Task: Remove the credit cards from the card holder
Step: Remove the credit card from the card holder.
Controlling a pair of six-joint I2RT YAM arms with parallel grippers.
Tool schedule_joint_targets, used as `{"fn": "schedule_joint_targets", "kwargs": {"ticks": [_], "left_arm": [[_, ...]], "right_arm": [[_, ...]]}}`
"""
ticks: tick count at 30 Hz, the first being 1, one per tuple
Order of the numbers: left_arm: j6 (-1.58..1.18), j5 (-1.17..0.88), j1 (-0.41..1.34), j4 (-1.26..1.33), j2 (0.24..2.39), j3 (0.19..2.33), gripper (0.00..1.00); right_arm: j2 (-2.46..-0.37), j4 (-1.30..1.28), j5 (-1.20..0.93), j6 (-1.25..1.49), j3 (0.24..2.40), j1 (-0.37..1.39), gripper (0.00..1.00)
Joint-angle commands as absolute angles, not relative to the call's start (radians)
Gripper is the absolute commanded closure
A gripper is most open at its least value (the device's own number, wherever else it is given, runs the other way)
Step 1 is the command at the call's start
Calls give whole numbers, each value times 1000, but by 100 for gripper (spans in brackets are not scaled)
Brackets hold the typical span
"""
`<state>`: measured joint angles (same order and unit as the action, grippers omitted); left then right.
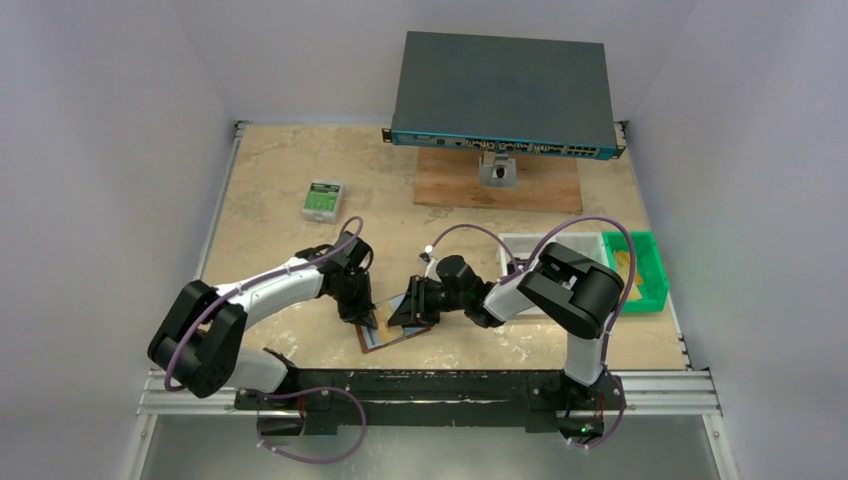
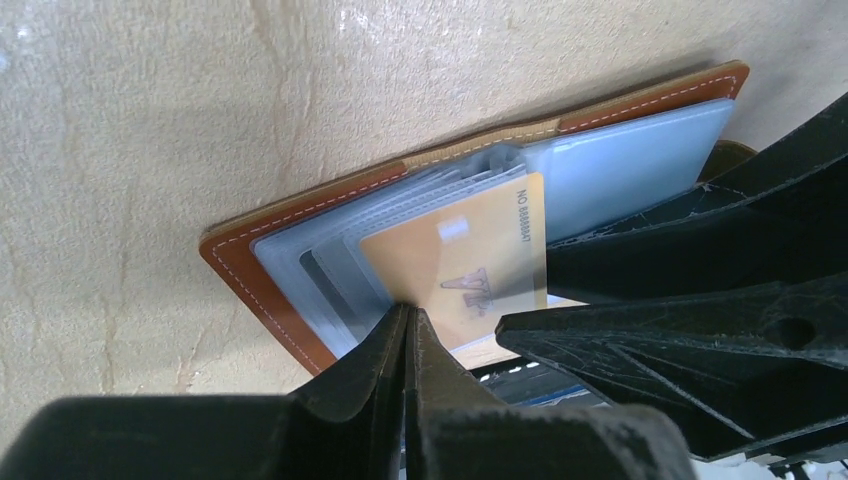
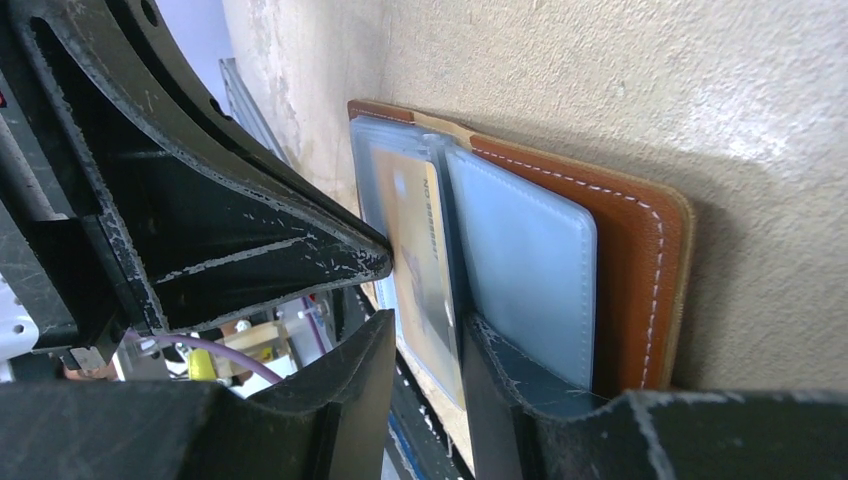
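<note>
**Top view.** The card holder (image 1: 380, 340) lies open and flat on the table (image 1: 280, 180). It sits directly beneath the tips of both arms, which meet over it. The left gripper (image 1: 365, 318) comes down at its left half and the right gripper (image 1: 405, 312) at its right half. Gold cards show clear of the holder, in the green bin at the right. Judgement: extraction has begun and some cards are already out, so only the rest remain to be removed.

**Left wrist view.** The left jaws are closed tip to tip. Their point rests at the near corner of a gold card (image 2: 470, 260), which lies just beyond them on top of a fan of clear sleeves. Whether that corner is actually nipped cannot be told. The holder's brown stitched cover (image 2: 255, 275) frames the sleeves beyond and to the left of the jaws. The card sits skewed against the sleeves and looks partly drawn out.

**Right wrist view.** The right jaws stand a narrow gap apart, astride the leaf that carries the gold card (image 3: 420, 260). The outer finger (image 3: 500, 390) lies against a grey-blue sleeve (image 3: 530, 270). Whether the jaws press the leaf cannot be told. The brown cover (image 3: 640, 250) lies outboard of that finger, flat and unfolded. How many other cards the sleeves hold cannot be seen.
</note>
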<state>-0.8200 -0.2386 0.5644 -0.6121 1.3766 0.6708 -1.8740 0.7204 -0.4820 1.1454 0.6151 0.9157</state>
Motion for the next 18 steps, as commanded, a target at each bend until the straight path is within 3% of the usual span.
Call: {"fn": "schedule_joint_targets", "kwargs": {"ticks": [1,18], "left_arm": [[-831,-188,574,-576,1424,666,98],[-845,-132,575,-622,1461,656,100]], "right_arm": [[-1896,695,-470,1153,589,917,69],[-1902,908,-513,1232,488,869,70]]}}
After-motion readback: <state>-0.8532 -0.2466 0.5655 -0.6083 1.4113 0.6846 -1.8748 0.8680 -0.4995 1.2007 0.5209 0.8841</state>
